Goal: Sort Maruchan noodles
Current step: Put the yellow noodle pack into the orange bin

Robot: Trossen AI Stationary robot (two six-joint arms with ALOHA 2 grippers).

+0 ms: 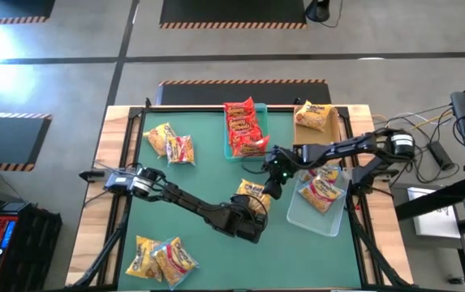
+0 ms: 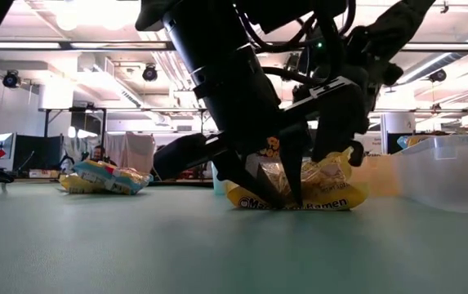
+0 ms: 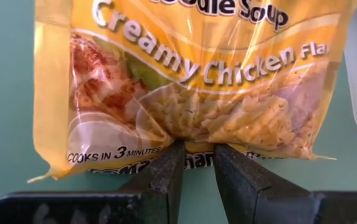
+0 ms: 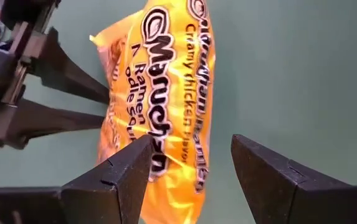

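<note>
A yellow-orange Creamy Chicken Maruchan packet [image 1: 254,192] [image 3: 190,81] lies mid-table on the green mat. My left gripper [image 1: 252,211] [image 3: 198,155] reaches it from the near side, shut on its edge. My right gripper [image 1: 274,180] [image 4: 190,149] hangs over the same packet [image 4: 166,93] from the far right, open, one finger on each side of it. In the low view both grippers crowd around the packet [image 2: 299,196]. My left gripper pinches the packet's edge strip by the Maruchan print [image 3: 197,160] between its two fingertips. The fingers [image 4: 97,93] come in low from the table's near side. The packet's lower edge [image 2: 295,202] rests on the mat. My right gripper straddles the packet; I cannot tell whether it touches.
Red packets fill a teal tray [image 1: 229,150] at the far middle. Yellow-white packets lie in a clear tray [image 1: 297,217] [image 2: 446,171] at the right. One yellow-orange packet [image 1: 313,116] sits far right. Loose packets lie far left [image 1: 171,143] [image 2: 103,178] and near left [image 1: 161,258].
</note>
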